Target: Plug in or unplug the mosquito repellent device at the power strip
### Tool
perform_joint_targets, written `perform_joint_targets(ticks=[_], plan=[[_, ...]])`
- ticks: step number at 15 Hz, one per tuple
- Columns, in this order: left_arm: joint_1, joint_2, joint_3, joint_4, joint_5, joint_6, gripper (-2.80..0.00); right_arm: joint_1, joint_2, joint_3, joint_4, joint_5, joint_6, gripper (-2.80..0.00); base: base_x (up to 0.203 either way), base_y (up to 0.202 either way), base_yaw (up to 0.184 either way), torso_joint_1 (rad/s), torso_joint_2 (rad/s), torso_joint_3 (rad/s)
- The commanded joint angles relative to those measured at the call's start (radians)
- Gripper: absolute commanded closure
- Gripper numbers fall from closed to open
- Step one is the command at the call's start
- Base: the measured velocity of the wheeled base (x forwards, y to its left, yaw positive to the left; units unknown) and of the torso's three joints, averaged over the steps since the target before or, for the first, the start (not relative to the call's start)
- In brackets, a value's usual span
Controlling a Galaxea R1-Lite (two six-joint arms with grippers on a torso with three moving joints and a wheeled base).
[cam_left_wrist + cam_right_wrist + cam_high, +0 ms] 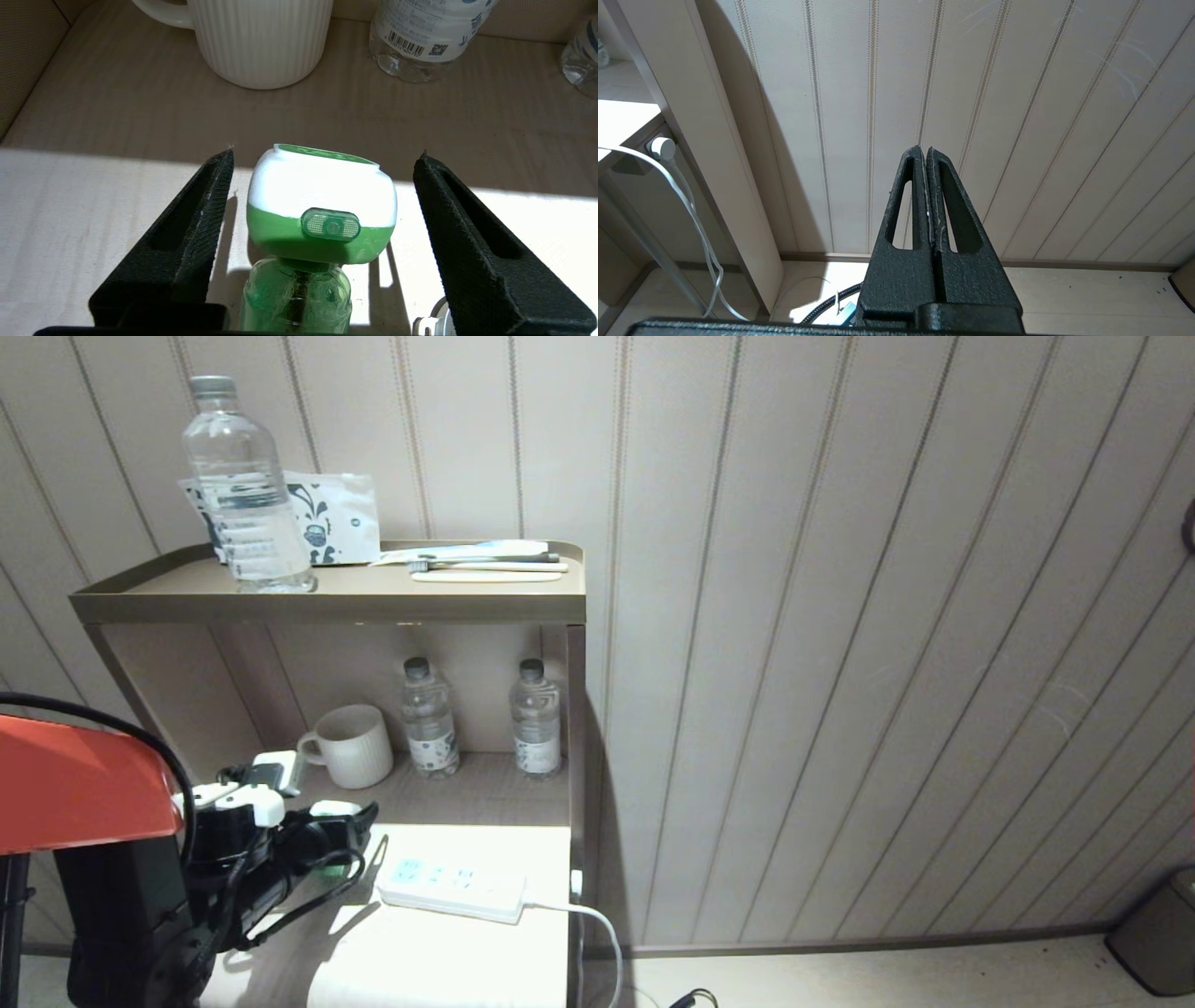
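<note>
We see our left end effector (322, 186) standing released on the lower shelf (117, 107) of the beige bedside unit, its two black ribbed fingers (201, 224) spread to either side of the mosquito repellent device (322, 205), a small rounded white-and-mint-green plastic vaporizer with a translucent green liquid bottle, gaps showing on both sides. The device stands upright on the sunlit shelf, squarely between the fingers, its long axis vertical. The flat white rectangular power strip (453, 889), bluish-green in its outlets, lies just to the right of the end effector in our head view, apart from the device. Nothing is plugged into it. Our right end effector (927, 154) hangs clenched and empty off by the panelled wall, so the left arm is nearer.
</note>
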Motion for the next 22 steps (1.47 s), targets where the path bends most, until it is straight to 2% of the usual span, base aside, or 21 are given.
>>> perform_joint_targets(ticks=[1,7,11,13,16,17,19,22], plan=[[0.000,-0.025,0.009,-0.009,0.000,-0.008,-2.80,0.000,0.000,0.000,0.000,0.000,0.001,0.00,0.000,0.000,0.000,0.000,0.00,0.000],[0.000,-0.210,0.068,0.024,-0.002,-0.036,-2.80,0.000,0.000,0.000,0.000,0.000,-0.001,0.00,0.000,0.000,0.000,0.000,0.00,0.000],[-0.011,-0.344,0.146,0.061,-0.003,-0.027,-2.80,0.000,0.000,0.000,0.000,0.000,-0.001,0.00,0.000,0.000,0.000,0.000,0.00,0.000],[-0.016,-0.458,0.181,0.097,-0.004,-0.019,-2.80,0.000,0.000,0.000,0.000,0.000,0.000,0.00,0.000,0.000,0.000,0.000,0.00,0.000],[-0.018,-0.736,0.230,0.241,-0.009,0.034,-2.80,0.000,0.000,0.000,0.000,0.000,-0.001,0.00,0.000,0.000,0.000,0.000,0.00,0.000],[-0.018,-0.844,0.241,0.313,-0.010,0.059,0.00,0.000,0.000,0.000,0.000,0.000,0.000,0.00,0.000,0.000,0.000,0.000,0.00,0.000],[-0.018,-1.051,0.241,0.484,-0.011,0.098,0.00,0.000,0.000,0.000,0.000,0.000,0.001,0.00,0.000,0.000,0.000,0.000,0.00,0.000],[-0.017,-1.364,0.188,0.836,-0.012,0.128,0.00,0.000,0.000,0.000,0.000,0.000,0.000,0.00,0.000,0.000,0.000,0.000,0.00,0.000]])
